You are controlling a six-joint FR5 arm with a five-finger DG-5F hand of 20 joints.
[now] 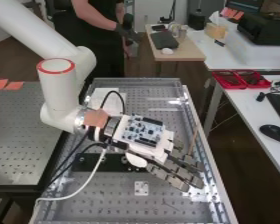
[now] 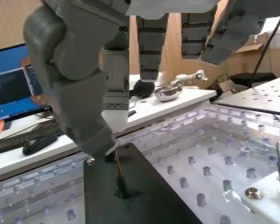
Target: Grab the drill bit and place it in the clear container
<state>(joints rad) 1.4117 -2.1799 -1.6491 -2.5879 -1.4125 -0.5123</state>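
Observation:
In the high view the hand (image 1: 172,172) is over the perforated bench, its fingers slanting toward the bench's right side. The wrist view has the hand (image 2: 81,100) with its thumb tip meeting a fingertip low over a black plate (image 2: 147,200). A thin brownish drill bit (image 2: 119,164) juts down from that pinch, pointing at the plate; a dark patch on the plate lies by its lower end. The other fingers hang apart from the thumb. Whether the bit's lower end touches the plate I cannot tell.
A small white block (image 2: 267,196) with bolts and a metal loop is fixed near the black plate. The wall of a clear plastic tray lines the bench's right edge. Beyond it a white table (image 1: 254,112) carries red trays (image 1: 240,80) and a black mouse (image 1: 275,133).

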